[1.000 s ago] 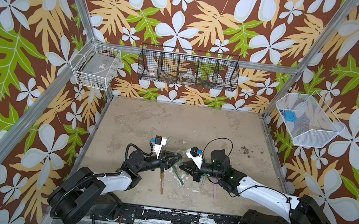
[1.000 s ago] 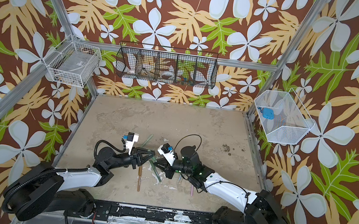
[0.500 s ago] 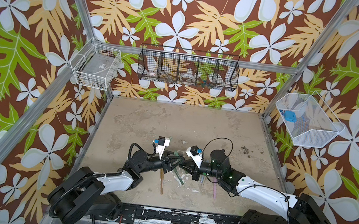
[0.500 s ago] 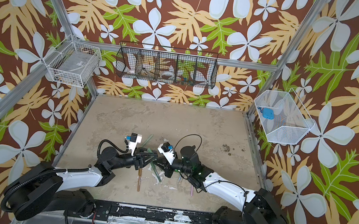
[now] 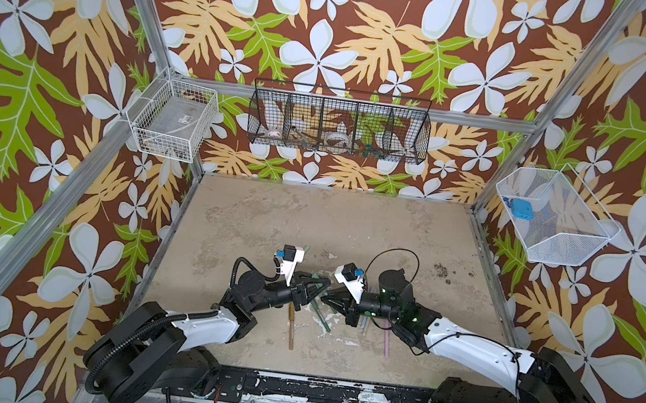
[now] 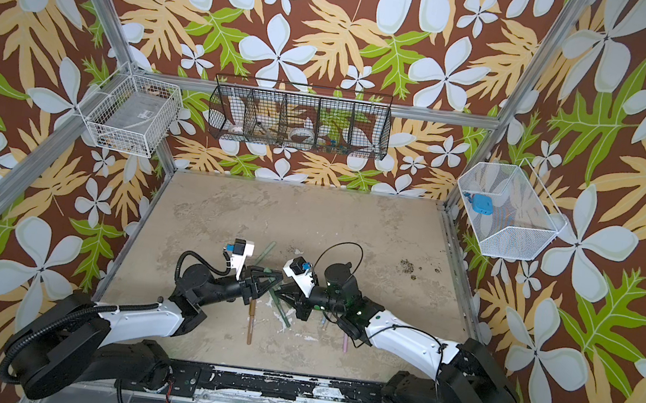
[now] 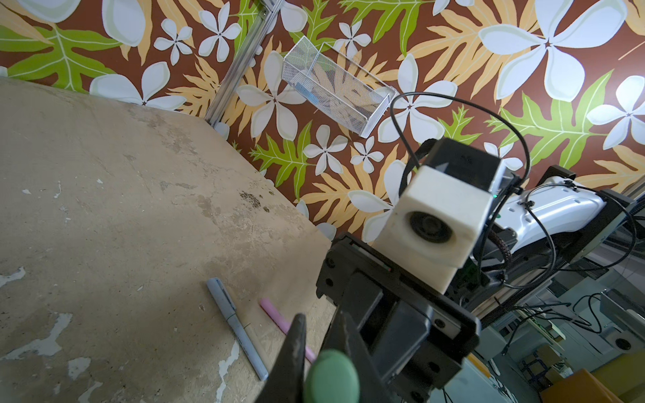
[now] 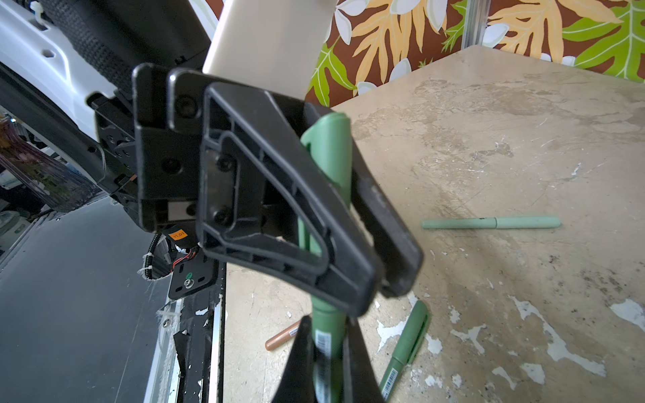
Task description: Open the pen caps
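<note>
The left gripper point(image 8: 378, 279) is clamping narrowly on a green pen point(image 8: 324, 328). The right gripper point(image 8: 326, 352) is pinching the same pen lower down, on its labelled barrel, with its jaws drawn close around it. The pen is hanging in the air between them, just past the far end of the brown pen point(image 5: 291, 324), which is lying on the table point(image 5: 311, 218).

The green cap point(image 8: 328, 146), with its clip, is poking out beyond the left gripper's fingers point(image 8: 279, 195). The join between cap and barrel cannot be made out clearly, so it cannot be told whether the cap is seated or parting. The left gripper's pads are sitting on the cap. In both top views the two tools are crowding together and letting only a sliver of green show. The left wrist view is catching just the pen's rounded end, cut off at the frame edge.

A dark green pen point(image 5: 322, 321) is lying just right of the brown pen, capped. Its lower end is running out of the right wrist view. The light blue pen point(image 7: 237, 328) and pink pen point(image 7: 275, 312) are lying farther to the brown pen's right. Their far ends are disappearing under the right arm point(image 5: 462, 349) in the top views. A sage green pen point(image 8: 488, 222), cap on, is lying well beyond the brown pen's far end. From above, the left wrist camera point(image 5: 289, 259) is hiding half of it.
</note>
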You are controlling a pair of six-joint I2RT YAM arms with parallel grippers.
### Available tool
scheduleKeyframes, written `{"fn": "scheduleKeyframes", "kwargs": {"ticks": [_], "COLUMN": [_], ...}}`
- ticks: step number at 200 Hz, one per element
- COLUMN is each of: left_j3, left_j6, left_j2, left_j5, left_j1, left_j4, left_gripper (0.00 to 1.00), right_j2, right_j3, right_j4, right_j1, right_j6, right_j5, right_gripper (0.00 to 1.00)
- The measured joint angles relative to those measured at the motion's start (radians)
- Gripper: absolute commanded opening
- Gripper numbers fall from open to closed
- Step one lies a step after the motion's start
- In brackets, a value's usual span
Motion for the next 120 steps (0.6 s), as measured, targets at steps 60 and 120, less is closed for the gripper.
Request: {"fn": "scheduleKeyframes", "kwargs": {"ticks": [60, 120], "left_j3": [-0.007, -0.010], "left_j6": [-0.002, -0.008], "left_j2": [-0.009, -0.018], "left_j5": [-0.023, -0.087], "left_j1": [0.000, 0.006], "left_j4": [-0.027, -0.069], "left_gripper": [0.00, 0.00], "right_j2": [0.032, 0.014], "right_j3": [0.008, 0.029], "right_j4": [0.005, -0.056], "right_j1": [0.000, 0.153], "right_j6": [-0.005, -0.056], "right_j5": [0.003, 0.395], "right_gripper": [0.00, 0.00]}}
